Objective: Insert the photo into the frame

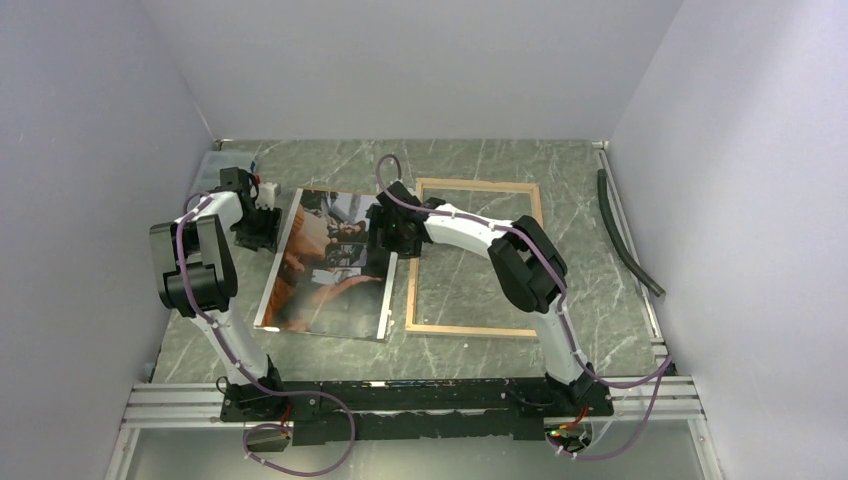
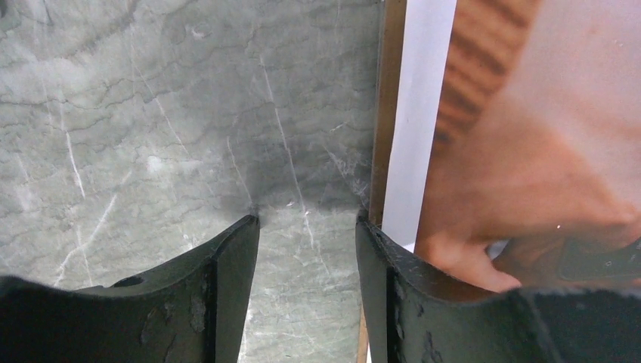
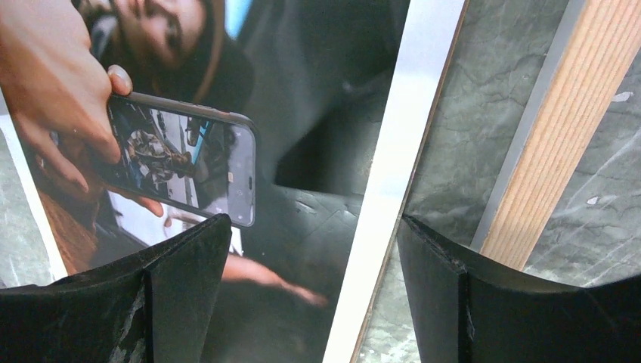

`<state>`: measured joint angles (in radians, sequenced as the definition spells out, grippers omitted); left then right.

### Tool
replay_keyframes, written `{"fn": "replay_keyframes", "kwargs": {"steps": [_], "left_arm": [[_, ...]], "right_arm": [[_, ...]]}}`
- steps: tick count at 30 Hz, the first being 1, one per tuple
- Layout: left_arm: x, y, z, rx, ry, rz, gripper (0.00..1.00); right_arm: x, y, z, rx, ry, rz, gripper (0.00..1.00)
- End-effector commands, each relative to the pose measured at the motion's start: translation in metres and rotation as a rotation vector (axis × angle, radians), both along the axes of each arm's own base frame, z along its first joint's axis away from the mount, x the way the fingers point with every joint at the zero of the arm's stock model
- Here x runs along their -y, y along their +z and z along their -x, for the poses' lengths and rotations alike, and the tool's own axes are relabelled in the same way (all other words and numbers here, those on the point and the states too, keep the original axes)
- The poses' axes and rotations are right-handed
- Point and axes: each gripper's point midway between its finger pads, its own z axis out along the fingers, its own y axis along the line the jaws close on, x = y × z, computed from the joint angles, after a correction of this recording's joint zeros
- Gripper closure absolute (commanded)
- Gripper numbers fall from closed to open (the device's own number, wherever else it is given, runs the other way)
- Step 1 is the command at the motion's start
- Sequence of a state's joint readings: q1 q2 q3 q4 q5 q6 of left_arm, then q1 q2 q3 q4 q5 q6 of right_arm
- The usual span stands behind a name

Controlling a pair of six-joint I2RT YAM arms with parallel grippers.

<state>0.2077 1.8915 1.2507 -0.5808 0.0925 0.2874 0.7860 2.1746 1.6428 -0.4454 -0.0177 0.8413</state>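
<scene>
The photo (image 1: pixel 325 285) lies flat on the table at left of centre, white strips along its long edges. The frame (image 1: pixel 478 185) lies back-up just to its right, its light-wood rim showing. My left gripper (image 1: pixel 262 228) is open at the photo's left edge; in the left wrist view its jaws (image 2: pixel 306 219) span bare table, the right finger against the photo's (image 2: pixel 529 151) white strip. My right gripper (image 1: pixel 385 238) is open over the photo's right edge; its jaws (image 3: pixel 314 221) straddle the white strip of the photo (image 3: pixel 227 113), with the frame's wood rim (image 3: pixel 559 128) just beyond.
A thin brown edge (image 2: pixel 385 91) shows under the photo's strip. A black hose (image 1: pixel 625 235) lies along the right wall. Walls close in the table on three sides. The arms' mounting rail (image 1: pixel 400 395) runs along the near edge.
</scene>
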Motion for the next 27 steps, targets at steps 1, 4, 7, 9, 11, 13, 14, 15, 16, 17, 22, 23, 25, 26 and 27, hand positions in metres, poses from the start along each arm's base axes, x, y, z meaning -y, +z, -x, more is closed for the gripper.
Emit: {"fn": "replay_keyframes", "kwargs": {"steps": [1,4,7,9,11,13,14,15,16,17,22,23,25,26,27], "left_arm": [[0.028,-0.02,0.015,-0.064,-0.018,0.09,0.44],[0.03,-0.02,0.017,-0.063,-0.024,0.091,0.45],[0.031,-0.021,0.019,-0.068,-0.027,0.088,0.46],[0.031,-0.023,0.02,-0.07,-0.027,0.088,0.47],[0.032,-0.023,0.022,-0.07,-0.029,0.094,0.49],[0.035,-0.025,0.024,-0.074,-0.031,0.1,0.5],[0.036,-0.026,0.026,-0.076,-0.032,0.103,0.49],[0.036,-0.026,0.026,-0.074,-0.033,0.103,0.49],[0.036,-0.027,0.027,-0.077,-0.033,0.102,0.49],[0.036,-0.027,0.027,-0.078,-0.033,0.102,0.49],[0.036,-0.027,0.028,-0.077,-0.032,0.099,0.49],[0.036,-0.027,0.029,-0.078,-0.032,0.099,0.49],[0.036,-0.027,0.029,-0.08,-0.034,0.098,0.49],[0.036,-0.026,0.029,-0.079,-0.033,0.098,0.49],[0.036,-0.026,0.029,-0.078,-0.033,0.097,0.49]], "right_arm": [[-0.029,0.033,-0.009,0.05,0.022,-0.142,0.16],[-0.036,0.047,-0.008,0.064,0.043,-0.194,0.16],[-0.043,0.062,-0.005,0.071,0.069,-0.244,0.17],[-0.047,0.071,-0.004,0.076,0.081,-0.27,0.17],[-0.048,0.079,-0.003,0.079,0.091,-0.285,0.17],[-0.049,0.084,0.0,0.079,0.097,-0.303,0.17],[-0.05,0.088,0.0,0.083,0.1,-0.317,0.17],[-0.051,0.091,0.001,0.084,0.103,-0.328,0.18],[-0.053,0.096,0.002,0.09,0.11,-0.344,0.18],[-0.054,0.1,0.003,0.095,0.117,-0.356,0.18],[-0.061,0.118,0.012,0.126,0.172,-0.445,0.18],[-0.061,0.119,0.013,0.128,0.179,-0.459,0.18],[-0.062,0.12,0.016,0.131,0.187,-0.476,0.18],[-0.062,0.121,0.016,0.132,0.188,-0.481,0.18],[-0.062,0.121,0.016,0.129,0.186,-0.481,0.18]]}}
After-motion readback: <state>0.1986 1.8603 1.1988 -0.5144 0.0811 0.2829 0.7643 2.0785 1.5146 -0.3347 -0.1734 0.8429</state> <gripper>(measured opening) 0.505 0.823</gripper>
